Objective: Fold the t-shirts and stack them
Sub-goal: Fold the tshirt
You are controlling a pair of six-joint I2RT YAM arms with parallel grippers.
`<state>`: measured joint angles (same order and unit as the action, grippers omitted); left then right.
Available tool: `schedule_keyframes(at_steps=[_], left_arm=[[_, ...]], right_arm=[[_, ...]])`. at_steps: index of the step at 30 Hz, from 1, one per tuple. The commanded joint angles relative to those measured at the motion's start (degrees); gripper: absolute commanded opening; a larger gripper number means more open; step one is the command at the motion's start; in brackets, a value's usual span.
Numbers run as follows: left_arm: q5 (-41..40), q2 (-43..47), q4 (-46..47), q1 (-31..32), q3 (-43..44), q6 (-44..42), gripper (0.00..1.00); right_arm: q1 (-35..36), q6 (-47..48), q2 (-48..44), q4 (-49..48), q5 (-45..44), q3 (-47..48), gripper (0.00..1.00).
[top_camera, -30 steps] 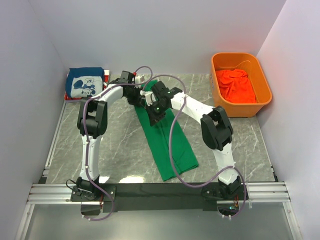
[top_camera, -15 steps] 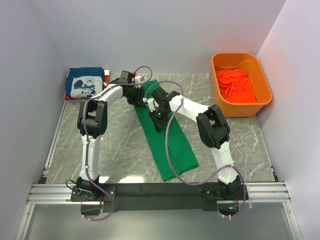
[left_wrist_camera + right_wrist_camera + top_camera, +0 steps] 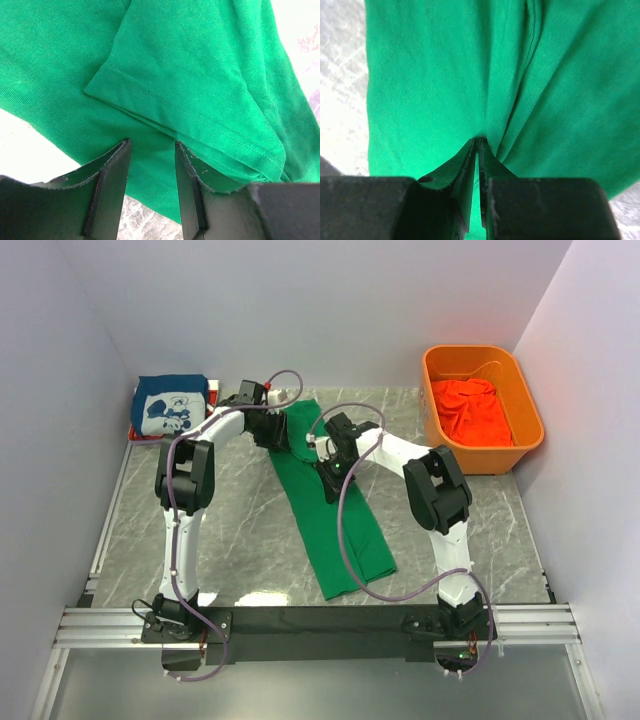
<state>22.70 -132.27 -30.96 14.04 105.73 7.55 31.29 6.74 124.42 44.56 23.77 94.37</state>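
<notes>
The bright green t-shirt (image 3: 345, 535) lies as a long narrow strip running from the middle back of the table toward the front. My right gripper (image 3: 329, 468) is shut and empty, down on this green t-shirt (image 3: 420, 75), and creases fan out from its tips (image 3: 479, 139). My left gripper (image 3: 279, 432) is at the strip's far left end, open; its jaws (image 3: 150, 150) stand apart just over the green cloth (image 3: 200, 65) beside a hemmed sleeve. A dark blue t-shirt with white cartoon print (image 3: 170, 406) lies folded at the back left on a red one (image 3: 135, 431).
An orange plastic bin (image 3: 520, 445) stands at the back right with an orange-red t-shirt (image 3: 470, 410) crumpled inside. White walls close in the left, back and right sides. Grey marble tabletop (image 3: 230, 530) shows on both sides of the green strip.
My right gripper has moved right and slightly toward the front, coming down shut onto the green cloth, and more of the strip's far end now shows. The left gripper has stayed where it was.
</notes>
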Motion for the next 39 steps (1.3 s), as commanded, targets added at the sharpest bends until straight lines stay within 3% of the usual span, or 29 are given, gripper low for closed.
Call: schedule_keyframes(at_steps=[1,9,14,18,20,23,28,33,39], left_arm=[[-3.09,-3.08,-0.24,-0.77,1.23,-2.54,0.48],[-4.59,-7.3,-2.26,-1.65,9.12,-4.3,0.47],[-4.51,-12.74,-4.45,-2.18,17.47,-6.93,0.43],[-3.37,-18.98,-8.66,-2.0,32.63,-10.71,0.41],[-3.19,-20.49,-7.9,-1.57,35.24,-12.82,0.42],[-3.98,-14.0,0.62,-1.39,26.83,-12.83,0.49],[-1.79,-2.85,5.73,-2.87,15.48,-8.72,0.59],[7.08,7.09,8.02,-6.39,3.99,-1.85,0.61],[12.27,23.79,5.92,-8.59,-13.05,-6.92,0.61]], right_arm=[[-1.58,1.96,-2.6,0.8,3.99,-2.61,0.14],[-3.34,4.42,-7.7,3.61,19.03,-4.19,0.17],[-5.36,3.71,-12.96,3.43,16.4,-7.78,0.18],[-6.85,4.15,-14.03,3.17,13.51,-10.78,0.17],[-6.77,4.59,-13.94,2.65,13.23,-12.27,0.17],[-6.24,4.59,-12.37,2.03,13.76,-13.42,0.17],[-4.57,4.07,-8.06,0.1,14.64,-14.3,0.14],[-2.12,2.67,-7.79,-2.19,14.99,-17.28,0.13],[3.07,0.21,-9.63,-6.67,17.09,-23.78,0.11]])
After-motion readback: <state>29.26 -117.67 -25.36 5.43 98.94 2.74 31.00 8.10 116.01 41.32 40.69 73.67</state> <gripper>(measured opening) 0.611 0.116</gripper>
